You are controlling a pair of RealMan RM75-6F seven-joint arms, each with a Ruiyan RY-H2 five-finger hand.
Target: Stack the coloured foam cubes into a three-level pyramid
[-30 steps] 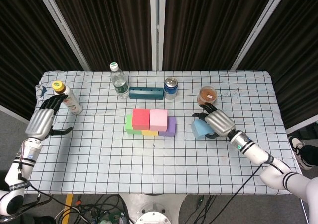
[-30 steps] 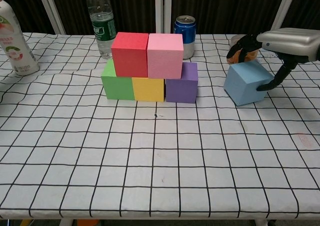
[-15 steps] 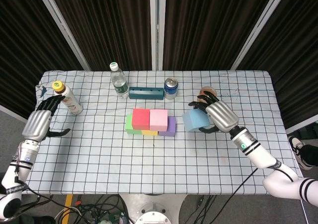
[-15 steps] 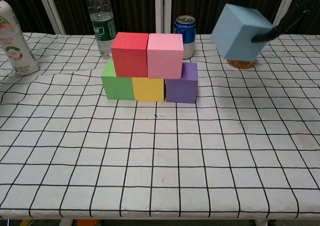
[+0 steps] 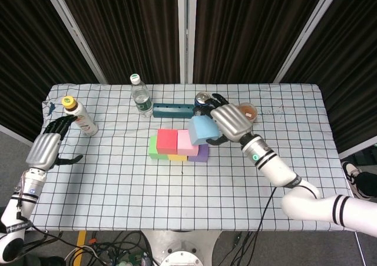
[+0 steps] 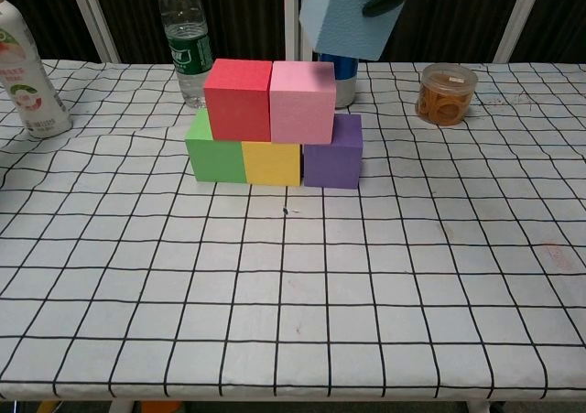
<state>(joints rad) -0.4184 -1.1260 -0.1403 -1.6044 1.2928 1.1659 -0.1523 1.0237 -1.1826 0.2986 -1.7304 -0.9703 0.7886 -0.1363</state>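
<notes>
A green cube (image 6: 212,149), a yellow cube (image 6: 271,163) and a purple cube (image 6: 333,154) form the bottom row on the checked table (image 6: 293,285). On them sit a red cube (image 6: 237,100) and a pink cube (image 6: 301,102). My right hand (image 5: 229,119) holds a light blue cube (image 5: 204,130) in the air, just above and right of the pink cube; in the chest view the blue cube (image 6: 346,15) hangs at the top edge. My left hand (image 5: 45,147) hovers at the table's left edge, fingers apart, holding nothing.
A clear water bottle (image 6: 183,42), a blue can (image 6: 341,81) and a dark teal block (image 5: 173,109) stand behind the stack. A white drink bottle (image 6: 26,72) is at the far left, and a tub of rubber bands (image 6: 446,93) at the right.
My right hand has carried the blue cube up and to the left, from beside the tub to over the pink cube. The left hand has barely shifted.
</notes>
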